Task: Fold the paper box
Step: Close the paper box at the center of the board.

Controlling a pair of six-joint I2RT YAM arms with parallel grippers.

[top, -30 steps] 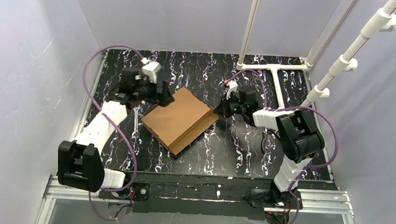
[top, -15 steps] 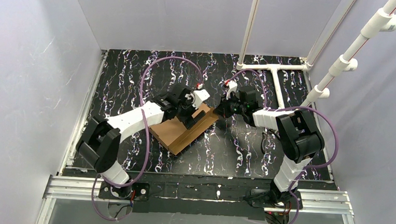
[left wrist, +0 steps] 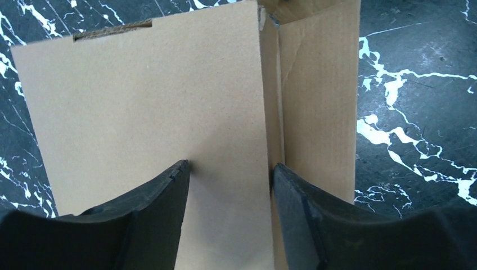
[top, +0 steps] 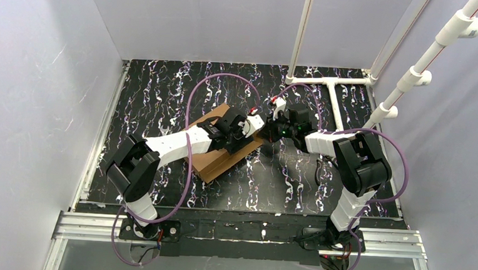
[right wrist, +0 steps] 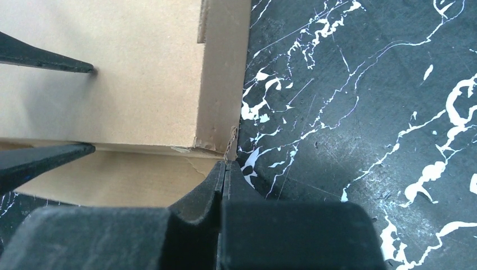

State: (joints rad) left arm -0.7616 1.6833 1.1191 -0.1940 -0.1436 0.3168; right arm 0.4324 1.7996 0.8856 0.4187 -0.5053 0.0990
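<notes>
Bare table (top: 158, 86) lies wide in the upper left of the overhead view, with more along the lower right. The left arm (top: 173, 145) stretches across the paper box (top: 213, 165), barring its top. At the box's right corner the left gripper (left wrist: 230, 167), fingers spread, and the right gripper (right wrist: 225, 169), fingers closed, crowd together, perhaps touching. White pipes (top: 327, 84) block the upper right.

**One high, two close**

The top camera looks down from behind the arm bases (top: 146, 226) over the table (top: 164, 86). Each wrist camera looks past its own fingers (left wrist: 152, 225), close on the box (top: 213, 165); both apparently share the same folded corner.
</notes>
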